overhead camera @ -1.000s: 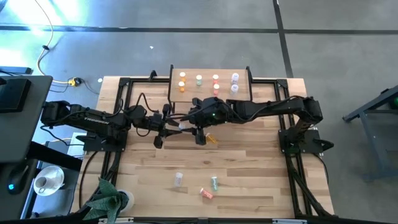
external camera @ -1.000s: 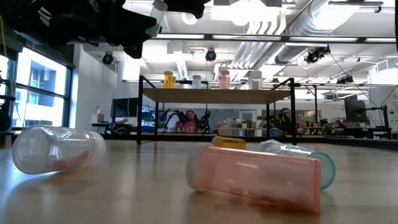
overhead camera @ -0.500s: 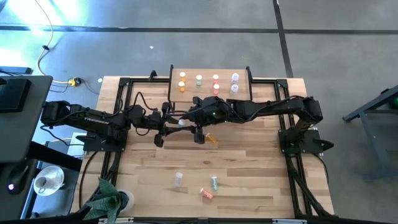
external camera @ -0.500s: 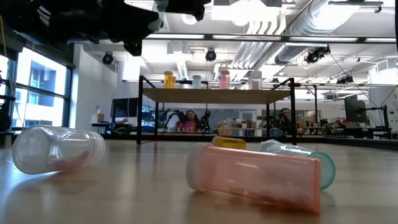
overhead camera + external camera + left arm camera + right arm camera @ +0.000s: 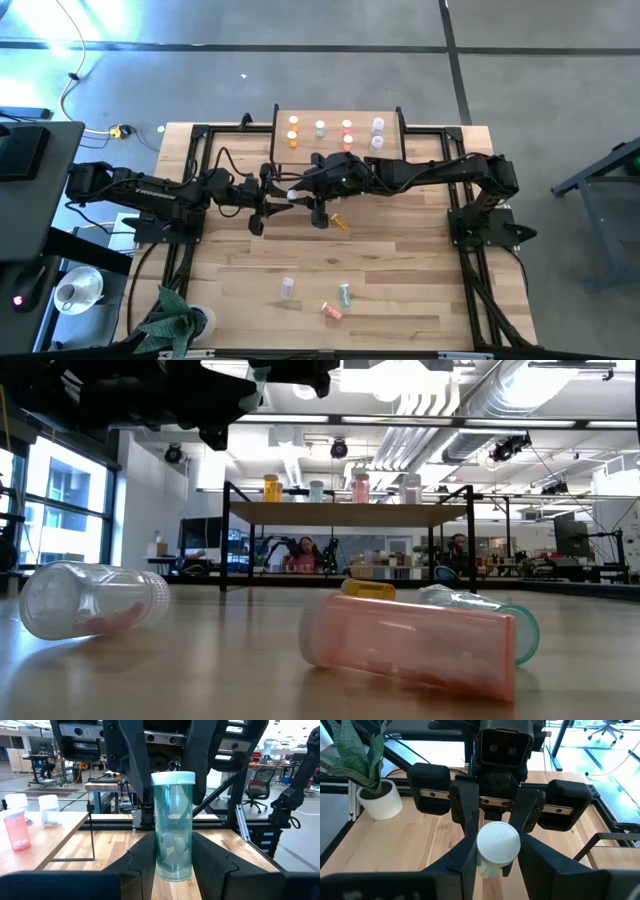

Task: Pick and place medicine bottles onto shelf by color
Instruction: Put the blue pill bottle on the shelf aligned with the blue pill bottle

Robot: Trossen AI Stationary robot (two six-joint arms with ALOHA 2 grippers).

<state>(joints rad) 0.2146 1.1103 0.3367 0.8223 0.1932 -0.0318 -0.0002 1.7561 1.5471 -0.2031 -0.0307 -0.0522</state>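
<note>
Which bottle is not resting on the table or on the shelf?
The green bottle with a white cap, held upright in the air between both claws, above the table.

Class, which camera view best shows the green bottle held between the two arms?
The left wrist view: the green bottle stands upright, full-length, contents visible. The right wrist view shows mainly its white cap; the high view, a tiny speck; the low view, only a sliver.

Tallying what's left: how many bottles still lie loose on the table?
4: orange beside the pincers, clear, green, pink near the front. The arms may hide others.
</note>
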